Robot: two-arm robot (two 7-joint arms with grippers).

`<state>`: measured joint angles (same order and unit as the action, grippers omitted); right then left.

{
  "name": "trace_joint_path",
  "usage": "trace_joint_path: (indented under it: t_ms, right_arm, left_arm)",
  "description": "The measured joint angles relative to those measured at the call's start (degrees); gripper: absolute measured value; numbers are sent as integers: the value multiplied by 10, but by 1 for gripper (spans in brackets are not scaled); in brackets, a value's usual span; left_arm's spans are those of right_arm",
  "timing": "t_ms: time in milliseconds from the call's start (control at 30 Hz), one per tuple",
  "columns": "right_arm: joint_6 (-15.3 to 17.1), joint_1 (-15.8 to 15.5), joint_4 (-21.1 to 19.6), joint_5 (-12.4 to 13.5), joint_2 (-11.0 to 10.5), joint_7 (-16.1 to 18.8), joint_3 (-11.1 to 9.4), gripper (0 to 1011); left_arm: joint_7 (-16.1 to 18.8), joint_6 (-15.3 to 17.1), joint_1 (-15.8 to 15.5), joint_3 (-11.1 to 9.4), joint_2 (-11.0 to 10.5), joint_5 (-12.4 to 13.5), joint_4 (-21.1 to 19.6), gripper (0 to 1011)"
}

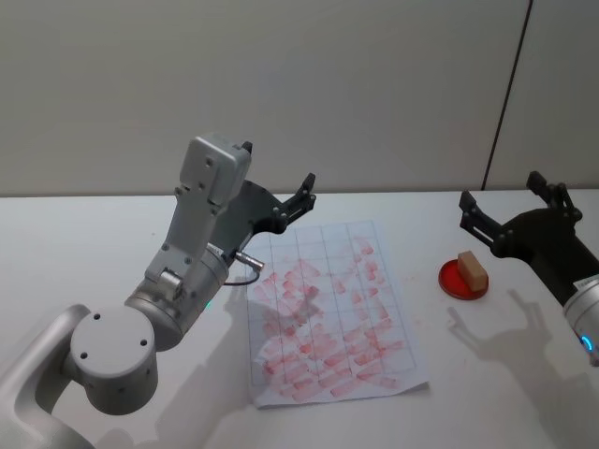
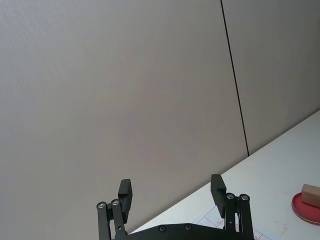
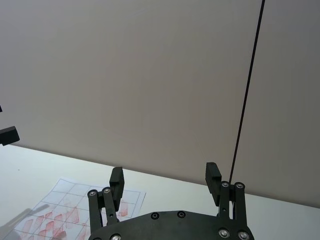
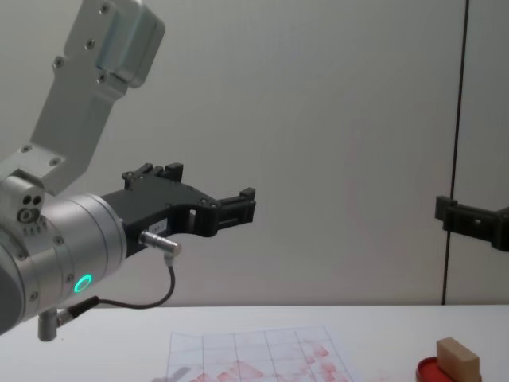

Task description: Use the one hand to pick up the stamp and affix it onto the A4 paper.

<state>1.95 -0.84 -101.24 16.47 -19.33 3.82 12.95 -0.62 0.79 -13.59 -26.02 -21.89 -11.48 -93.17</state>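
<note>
— Where's the stamp (image 1: 472, 271)?
— It stands on the red ink pad (image 1: 450, 279), at three o'clock from the A4 paper (image 1: 328, 318), with bare table (image 1: 94, 243) between.
— Grippers?
— The right gripper (image 1: 501, 190) is spread wide and empty, raised at the pad's one o'clock. The left gripper (image 1: 278, 166) is likewise wide above the paper's eleven o'clock corner.

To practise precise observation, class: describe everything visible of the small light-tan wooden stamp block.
The stamp, a small light-tan rectangular wooden block, rests on the flat round red ink pad, on the white tabletop right of the red-marked white A4 paper. Its faces look plain, unpainted wood. Only the pad touches it: the black right end effector hovers open above and behind, apart.
</note>
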Motion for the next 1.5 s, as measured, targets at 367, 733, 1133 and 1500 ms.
trace_joint_path:
  t_ms: [367,733,1133,1500]
  right_arm:
    - [0,0,0,0,0,0,0,1001]
    - [0,0,0,0,0,0,0,1001]
    - [0,1,1,0,0,0,0,1001]
    - [33,20,29,-17,17,-20,3,1001]
  left_arm:
    - [0,0,0,0,0,0,0,1001]
    - [0,0,0,0,0,0,0,1001]
    - [0,0,0,0,0,0,0,1001]
    - [0,0,0,0,0,0,0,1001]
